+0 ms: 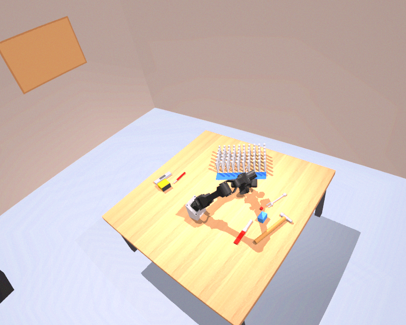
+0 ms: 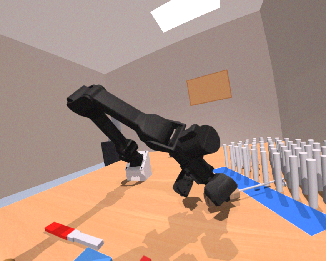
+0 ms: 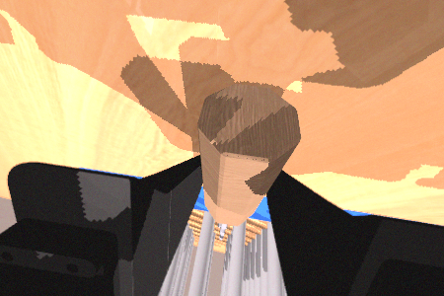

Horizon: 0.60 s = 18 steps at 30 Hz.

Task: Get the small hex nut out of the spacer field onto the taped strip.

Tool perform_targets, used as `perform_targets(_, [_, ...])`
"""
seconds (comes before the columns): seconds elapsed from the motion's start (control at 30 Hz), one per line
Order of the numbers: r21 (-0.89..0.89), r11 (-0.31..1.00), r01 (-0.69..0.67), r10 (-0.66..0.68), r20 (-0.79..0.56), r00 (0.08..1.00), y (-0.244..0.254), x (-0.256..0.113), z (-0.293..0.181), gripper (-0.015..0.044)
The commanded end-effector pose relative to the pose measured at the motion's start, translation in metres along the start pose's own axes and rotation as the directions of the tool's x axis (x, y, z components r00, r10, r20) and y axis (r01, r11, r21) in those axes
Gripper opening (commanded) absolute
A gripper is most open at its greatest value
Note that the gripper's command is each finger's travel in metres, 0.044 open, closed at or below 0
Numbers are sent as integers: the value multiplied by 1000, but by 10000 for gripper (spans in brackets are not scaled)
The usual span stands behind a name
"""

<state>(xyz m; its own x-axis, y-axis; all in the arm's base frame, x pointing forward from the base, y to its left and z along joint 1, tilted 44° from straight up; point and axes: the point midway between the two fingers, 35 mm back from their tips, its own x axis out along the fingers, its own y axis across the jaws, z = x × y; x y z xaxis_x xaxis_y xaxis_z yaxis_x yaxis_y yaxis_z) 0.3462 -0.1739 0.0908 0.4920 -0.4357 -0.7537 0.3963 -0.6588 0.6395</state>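
Note:
My gripper (image 1: 249,187) (image 2: 210,196) (image 3: 236,167) is shut on the wooden handle (image 2: 235,194) (image 3: 249,125) of a tool, low over the table in front of the blue taped strip (image 1: 219,177) (image 2: 283,208) (image 3: 263,209). The tool's thin metal shaft (image 2: 253,187) reaches across the strip, and its end is among the front spacers (image 1: 243,160) (image 2: 311,182) (image 3: 201,259). The spacers in view stand upright. A small pale piece (image 2: 283,182) (image 3: 222,230) shows at the shaft's end; I cannot tell whether the nut is there or only the tool's tip.
On the right lie a fork-like tool (image 1: 277,200), a hammer (image 1: 270,230), a red-handled tool (image 1: 239,237) (image 2: 59,230), a blue block (image 1: 262,217) (image 2: 93,255) and a small red piece (image 1: 261,208) (image 2: 145,258). A yellow-black block (image 1: 163,184) and red pencil-like item (image 1: 179,177) lie left.

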Motion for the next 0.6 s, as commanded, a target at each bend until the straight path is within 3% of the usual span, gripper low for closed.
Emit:
perform_targets(0.0, [-3,1000,5,-5,-5,1000,-2,-3,3,0])
perform_targets(0.57, [-4,1000,5,-5,-5,1000,-2,-9,13,0])
